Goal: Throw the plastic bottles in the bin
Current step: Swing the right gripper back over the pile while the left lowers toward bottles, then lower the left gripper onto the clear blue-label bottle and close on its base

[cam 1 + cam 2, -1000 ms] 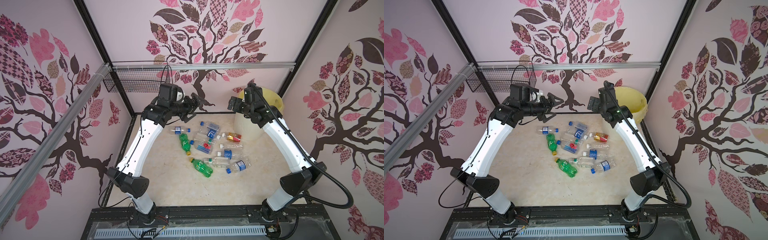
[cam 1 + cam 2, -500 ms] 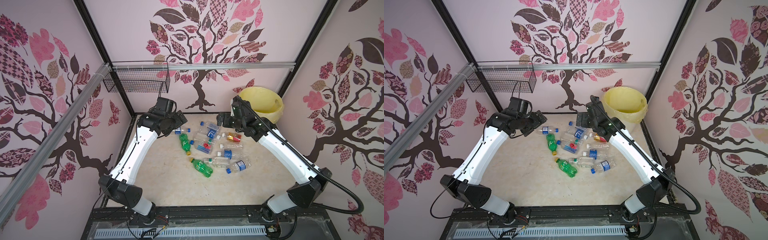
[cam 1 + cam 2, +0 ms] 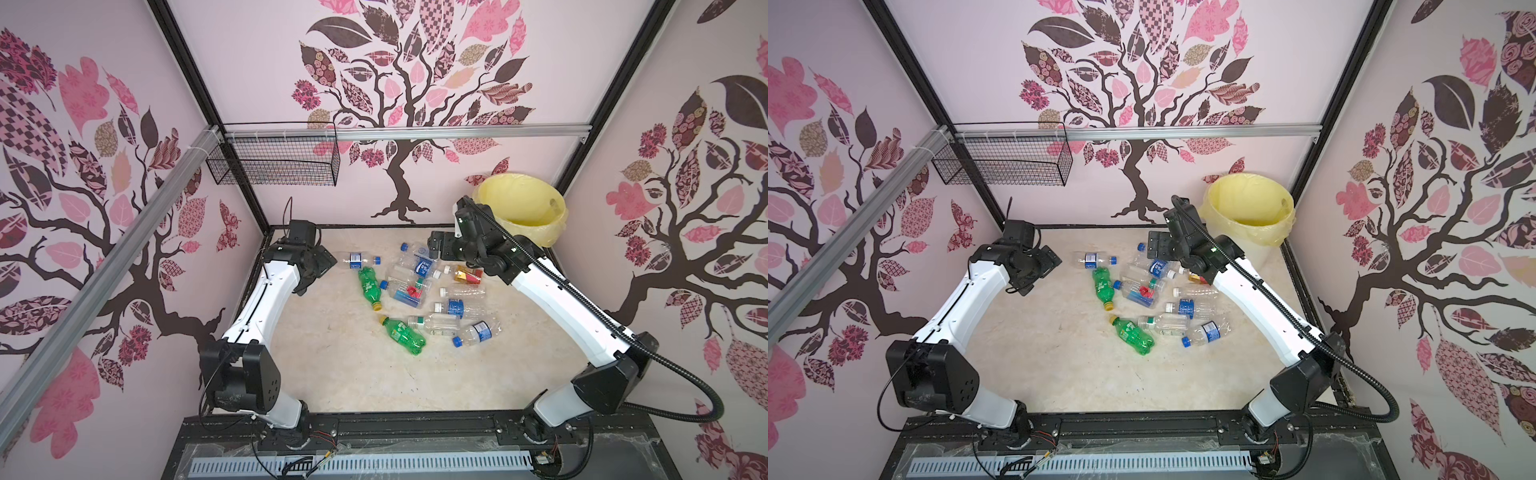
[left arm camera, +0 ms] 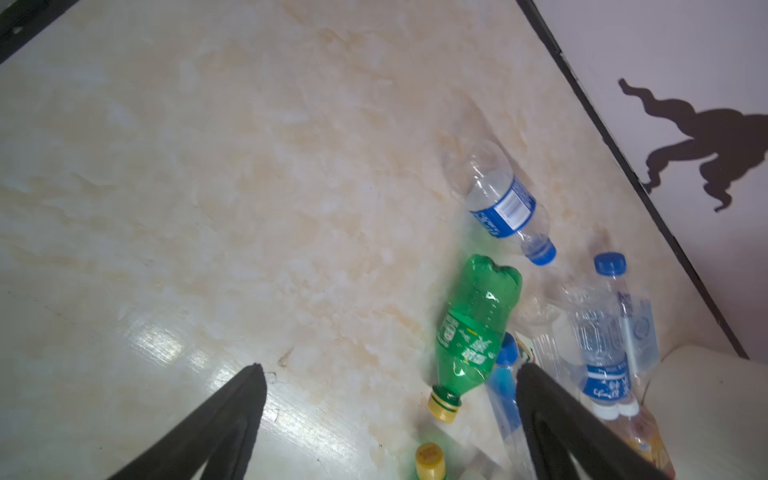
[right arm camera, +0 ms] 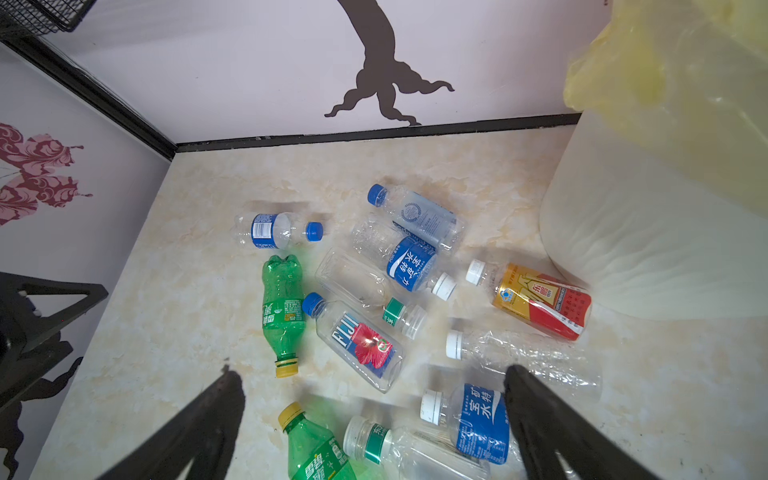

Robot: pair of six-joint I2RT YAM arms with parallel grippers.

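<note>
Several plastic bottles (image 3: 419, 291) lie in a loose heap on the marble table in both top views: clear ones with blue labels, two green ones (image 3: 369, 286) and a red-gold one (image 3: 467, 275). The bin (image 3: 536, 230), lined with a yellow bag, stands at the back right corner. My left gripper (image 3: 322, 264) hangs open and empty just left of the heap, near a clear blue-capped bottle (image 4: 498, 203). My right gripper (image 3: 438, 245) is open and empty above the heap's back edge, beside the bin's white wall (image 5: 644, 249). Both wrist views show the fingers spread wide above the bottles.
A black wire mesh basket (image 3: 274, 166) hangs on the back wall at the left, above the table. Patterned walls close in the table on three sides. Bare marble (image 3: 332, 365) stretches from the heap to the front rail.
My left arm has come down from high near the back wall, the right only a little; both are still well above the table. The right gripper swung left, away from the bin, to the heap. Both stayed open.
</note>
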